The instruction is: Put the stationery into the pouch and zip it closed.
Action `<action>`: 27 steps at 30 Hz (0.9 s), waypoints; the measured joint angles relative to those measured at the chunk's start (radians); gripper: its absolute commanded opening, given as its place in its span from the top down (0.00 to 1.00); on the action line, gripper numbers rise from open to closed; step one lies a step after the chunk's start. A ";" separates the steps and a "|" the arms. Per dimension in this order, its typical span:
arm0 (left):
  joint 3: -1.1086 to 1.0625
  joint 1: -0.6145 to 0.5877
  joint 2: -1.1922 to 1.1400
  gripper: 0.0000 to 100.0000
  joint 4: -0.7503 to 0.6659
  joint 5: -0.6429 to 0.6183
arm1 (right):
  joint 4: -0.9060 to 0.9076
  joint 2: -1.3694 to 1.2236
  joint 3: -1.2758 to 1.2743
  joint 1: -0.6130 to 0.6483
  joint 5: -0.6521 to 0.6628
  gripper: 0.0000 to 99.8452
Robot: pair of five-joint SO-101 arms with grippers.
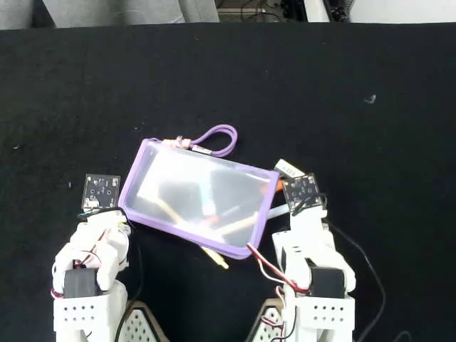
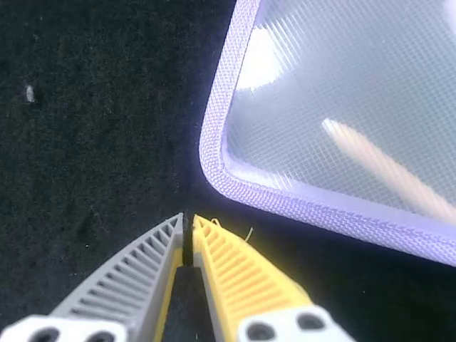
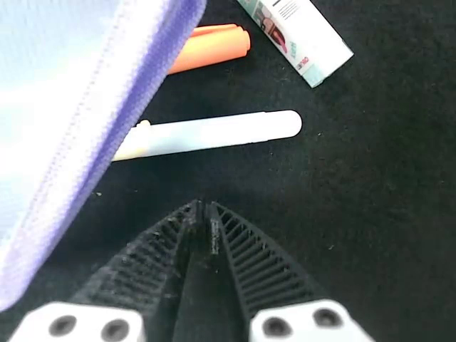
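Flat and a little askew on the black worktop [image 1: 342, 85]: the pouch [image 1: 196, 196], purple-bound with a clear mesh window, a purple wrist loop [image 1: 219, 137] curling off its far edge. Visible through that window, a few pale sticks [image 1: 168, 208] of stationery, one of them seen up close in the left wrist view [image 2: 377, 167]. Jutting past the pouch's near edge, a yellowish pencil [image 1: 214, 256]; whether from inside or from beneath the pouch cannot be told. Left jaws: closed tip to tip, grey against yellow, holding nothing, low over bare worktop just off the pouch's rounded corner [image 2: 214, 160], close to the binding but apart from it. Right jaws: black, likewise pressed shut and empty, just beside the pouch's opposite short edge [image 3: 107, 107]. Just beyond those tips, a white pen [image 3: 214, 134], one end tucked under the pouch's binding, the rest out on the worktop. Past the pen, an orange marker [image 3: 206, 50], also partly hidden by the pouch's edge. Farther out from the pouch than the marker, a white boxed eraser [image 3: 296, 32], apart from both pens. All three seen from above crowded at that same short edge of the pouch, beside the right arm [image 1: 306, 235].
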State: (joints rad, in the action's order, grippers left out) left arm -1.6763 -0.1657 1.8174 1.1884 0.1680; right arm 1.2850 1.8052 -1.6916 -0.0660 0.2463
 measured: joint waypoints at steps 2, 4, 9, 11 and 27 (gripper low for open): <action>0.000 0.000 0.000 0.97 0.000 0.000 | 0.000 0.000 0.000 0.000 0.000 0.99; 0.000 0.000 0.000 0.97 0.000 0.000 | 0.000 0.000 0.000 0.000 0.000 0.99; 0.000 0.000 0.000 0.97 0.000 0.000 | 0.000 0.000 0.000 0.000 0.000 0.99; 0.000 0.000 0.000 0.97 0.000 0.000 | 0.000 0.000 0.000 0.000 0.000 0.99; 0.000 0.000 0.000 0.97 0.000 0.000 | -0.026 0.000 0.002 0.000 0.000 0.99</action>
State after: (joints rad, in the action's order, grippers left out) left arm -1.6763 -0.1657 1.8174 1.1884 0.1680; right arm 1.2589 1.8052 -1.6901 -0.0660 0.2463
